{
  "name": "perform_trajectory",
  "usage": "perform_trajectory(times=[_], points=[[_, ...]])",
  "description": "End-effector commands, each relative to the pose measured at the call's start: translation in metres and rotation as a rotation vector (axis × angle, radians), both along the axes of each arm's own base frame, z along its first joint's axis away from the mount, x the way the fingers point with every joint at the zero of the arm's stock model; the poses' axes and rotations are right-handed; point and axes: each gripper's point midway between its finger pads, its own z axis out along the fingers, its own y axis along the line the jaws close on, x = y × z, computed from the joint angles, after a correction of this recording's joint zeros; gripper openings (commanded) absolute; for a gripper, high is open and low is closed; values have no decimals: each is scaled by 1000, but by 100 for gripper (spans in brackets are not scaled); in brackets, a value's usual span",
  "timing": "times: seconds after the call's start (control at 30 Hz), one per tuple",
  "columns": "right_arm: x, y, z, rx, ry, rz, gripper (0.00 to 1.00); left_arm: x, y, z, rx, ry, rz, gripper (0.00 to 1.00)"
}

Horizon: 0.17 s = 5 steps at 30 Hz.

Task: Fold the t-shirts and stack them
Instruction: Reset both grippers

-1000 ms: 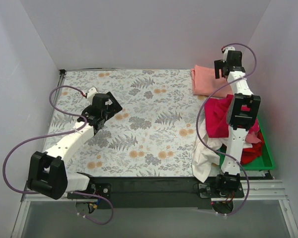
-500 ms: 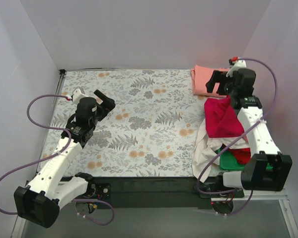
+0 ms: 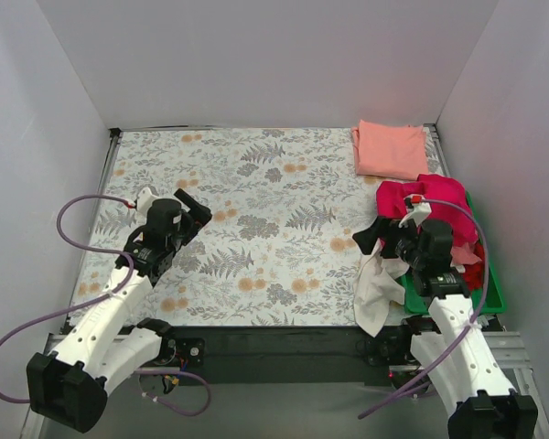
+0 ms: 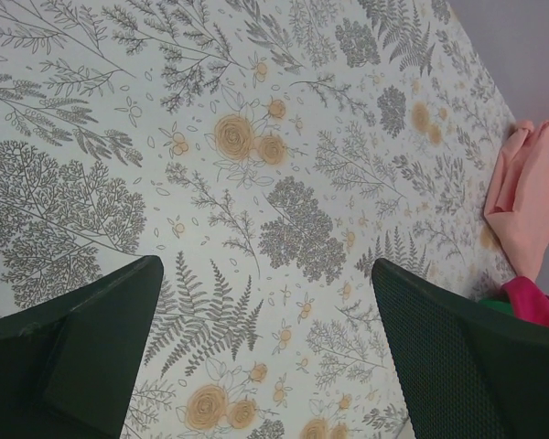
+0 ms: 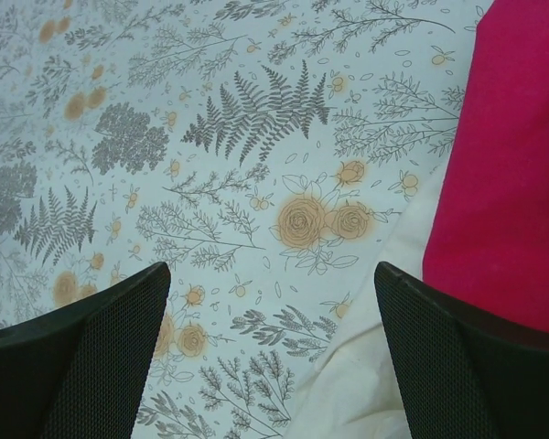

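Note:
A folded salmon-pink t-shirt (image 3: 389,149) lies at the far right corner of the table and shows in the left wrist view (image 4: 529,187). A magenta t-shirt (image 3: 430,197) is heaped on the green tray (image 3: 488,294), with a red one (image 3: 474,271) beneath it. A white t-shirt (image 3: 375,288) hangs from the pile over the table's front edge. My right gripper (image 3: 373,235) is open and empty above the cloth beside the white t-shirt (image 5: 393,384) and the magenta one (image 5: 512,165). My left gripper (image 3: 188,203) is open and empty over bare floral cloth at the left.
The floral tablecloth (image 3: 265,219) covers the table. White walls stand close on three sides. The green tray sits at the right edge, next to the right arm. Purple cables loop beside both arms.
Both arms have drawn back toward their bases. The right gripper has come from the salmon-pink t-shirt at the far corner down to the pile's near left side. The left gripper moved slightly nearer and left.

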Motion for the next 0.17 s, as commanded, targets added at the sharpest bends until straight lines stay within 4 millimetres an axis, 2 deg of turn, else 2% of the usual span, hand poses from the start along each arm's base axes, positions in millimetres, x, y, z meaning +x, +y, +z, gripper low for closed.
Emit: perform_trajectory(times=[0.0, 0.13], points=[[2, 3, 16, 34, -78, 0, 98, -6, 4, 1, -11, -11, 17, 98], [-1, 3, 24, 27, -93, 12, 98, -8, 7, 5, -10, -27, 24, 98]])
